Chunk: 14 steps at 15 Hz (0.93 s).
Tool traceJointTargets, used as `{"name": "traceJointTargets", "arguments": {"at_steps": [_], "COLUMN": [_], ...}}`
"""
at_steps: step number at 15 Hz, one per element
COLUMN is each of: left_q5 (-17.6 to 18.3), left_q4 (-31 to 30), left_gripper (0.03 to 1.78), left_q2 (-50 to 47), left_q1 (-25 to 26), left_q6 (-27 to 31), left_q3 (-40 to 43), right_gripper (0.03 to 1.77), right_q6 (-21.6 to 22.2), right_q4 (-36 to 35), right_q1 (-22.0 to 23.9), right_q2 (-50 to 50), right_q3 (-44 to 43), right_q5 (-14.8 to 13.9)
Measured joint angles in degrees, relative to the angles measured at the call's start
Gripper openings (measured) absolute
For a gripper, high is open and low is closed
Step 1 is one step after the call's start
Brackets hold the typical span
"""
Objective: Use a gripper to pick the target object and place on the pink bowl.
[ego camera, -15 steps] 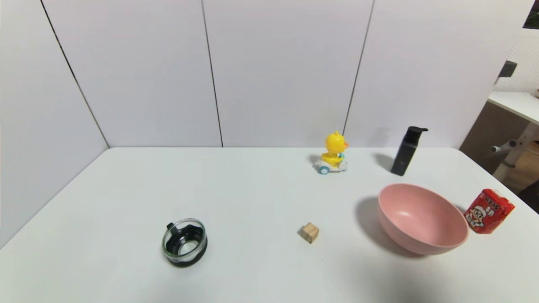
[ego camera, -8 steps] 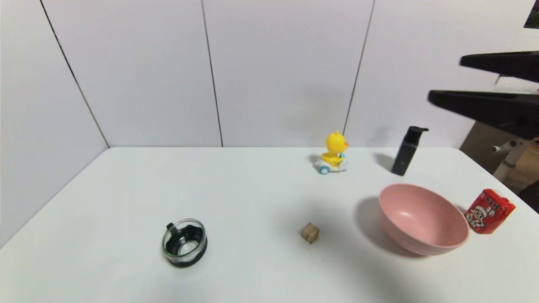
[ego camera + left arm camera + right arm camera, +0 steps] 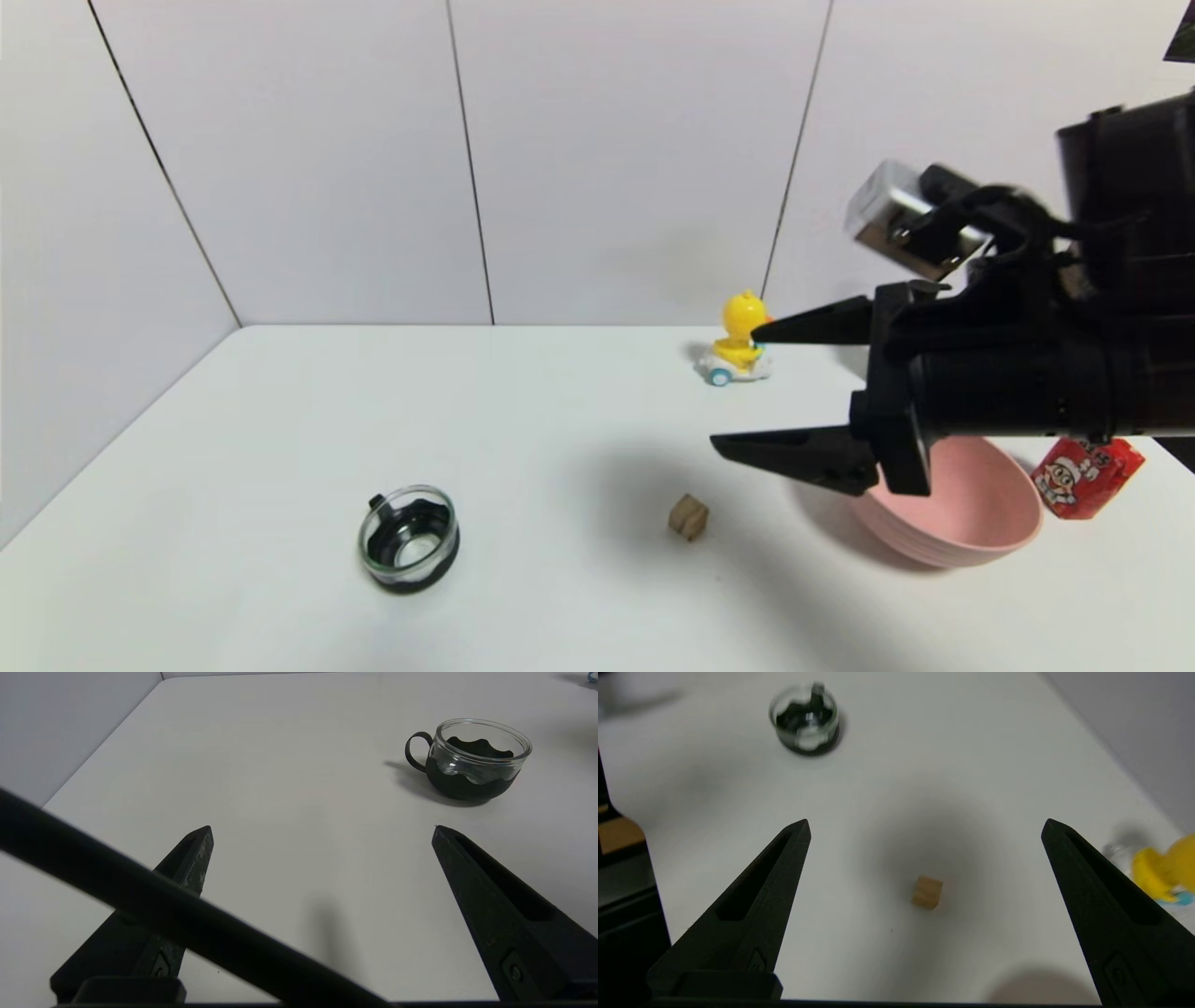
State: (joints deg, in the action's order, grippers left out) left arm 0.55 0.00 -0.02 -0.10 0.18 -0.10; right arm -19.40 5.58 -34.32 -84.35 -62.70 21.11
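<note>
The right gripper [image 3: 733, 390], jaws spread apart and pointing left, hangs above the table [image 3: 373, 392]. The wooden cube [image 3: 689, 517] sits left of the bowl [image 3: 971, 504], turned cornerwise, with no clear long axis.

The red carton [image 3: 1088, 478] at the right of the bench [image 3: 523, 597] bears light printed characters, too small to read for certain, above a cartoon face in a pale hat. Nothing else carries writing that can be read.

Yellow duck [image 3: 739, 350], glass cup [image 3: 409, 539], red carton [image 3: 1086, 478]
</note>
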Motion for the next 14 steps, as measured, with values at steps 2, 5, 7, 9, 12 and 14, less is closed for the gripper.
{"name": "traceJointTargets", "arguments": {"at_steps": [2, 5, 7, 9, 12, 14], "left_q5": [0.0, 0.0, 0.0, 0.0, 0.0, 0.0], "left_q4": [0.0, 0.0, 0.0, 0.0, 0.0, 0.0], "left_gripper": [1.69, 1.69, 1.69, 1.69, 1.69, 1.69], "left_q2": [0.0, 0.0, 0.0, 0.0, 0.0, 0.0], "left_q1": [0.0, 0.0, 0.0, 0.0, 0.0, 0.0], "left_q6": [0.0, 0.0, 0.0, 0.0, 0.0, 0.0], "left_q3": [0.0, 0.0, 0.0, 0.0, 0.0, 0.0], "right_gripper": [1.71, 1.71, 1.71, 1.71, 1.71, 1.71], "right_q6": [-2.0, -3.1, -3.2, -3.1, -2.8, -2.9], "right_q4": [2.1, 2.1, 2.2, 2.2, 2.2, 2.2], "right_q1": [-0.3, -0.4, -0.2, -0.1, 0.3, 0.4], "right_q2": [-3.5, -8.6, -12.5, -16.2, -21.1, -23.2], "right_q3": [0.6, 2.8, 3.4, 3.6, 2.8, 1.6], "right_q5": [-0.3, -0.6, -1.7, -4.2, -5.7, -5.7]}}
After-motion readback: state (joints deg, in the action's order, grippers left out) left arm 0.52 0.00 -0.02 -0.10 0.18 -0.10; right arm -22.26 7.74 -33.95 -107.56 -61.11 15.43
